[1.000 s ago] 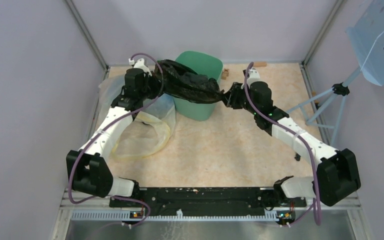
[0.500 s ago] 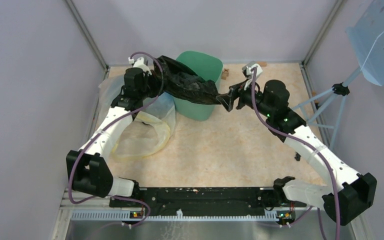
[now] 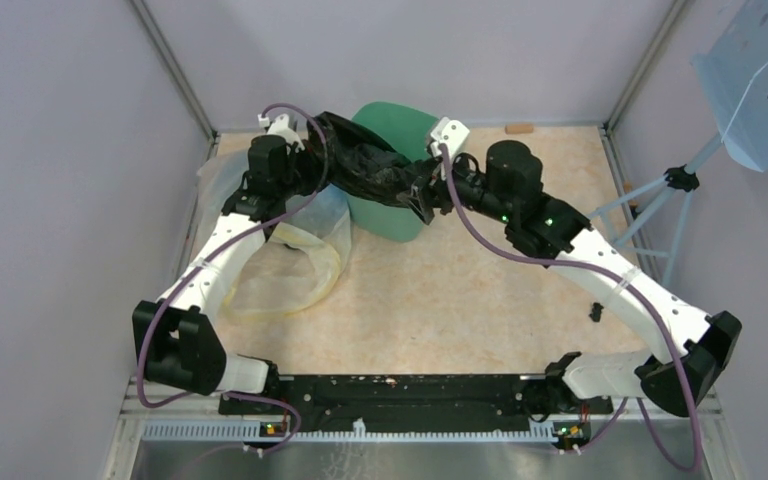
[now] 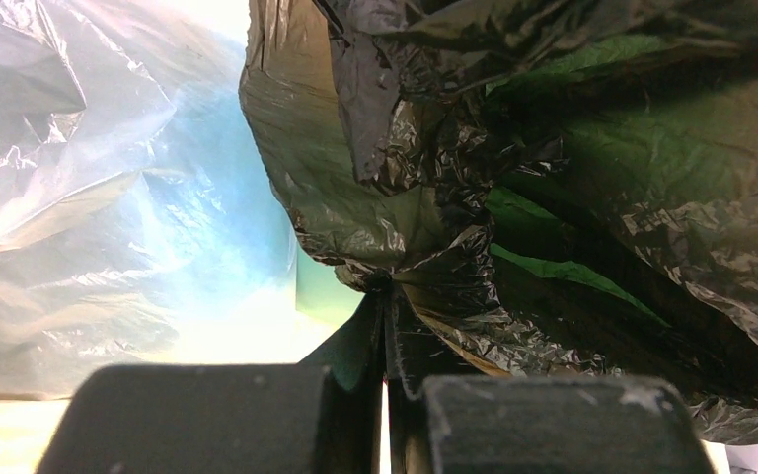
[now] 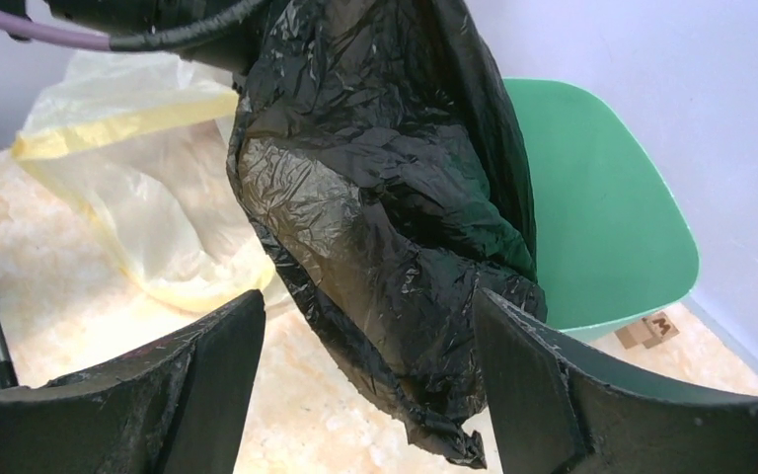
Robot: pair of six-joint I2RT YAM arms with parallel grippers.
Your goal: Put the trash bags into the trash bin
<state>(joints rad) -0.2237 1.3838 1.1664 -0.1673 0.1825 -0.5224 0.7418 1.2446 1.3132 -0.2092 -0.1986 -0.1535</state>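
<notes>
Overhead view of a two-armed robot at a pale speckled worktop [image 3: 460, 290], both arms reaching to a mint-green trash bin [image 3: 405, 125] at the far side. A crinkly black trash bag [image 3: 365, 165] hangs stretched across the bin's near-left rim, mostly above and outside the opening. The left hand [image 4: 387, 296] is pinched tight on a gathered fold of the bag and holds it up. The right hand [image 5: 365, 306] is spread wide, one finger on either side of the bag's hanging lower end, gripping nothing. The task looks partly done: the bag is lifted and at the bin, but it has not gone in, and its lower end dangles in front of the bin's outer wall. It has yet to be carried over the opening and released. A large clear bag [image 3: 290, 250] with a blue tint and a yellow edge lies left of the bin. The bin's floor is hidden, so how much black plastic already sits inside cannot be told. The left wrist view is almost filled with plastic.
</notes>
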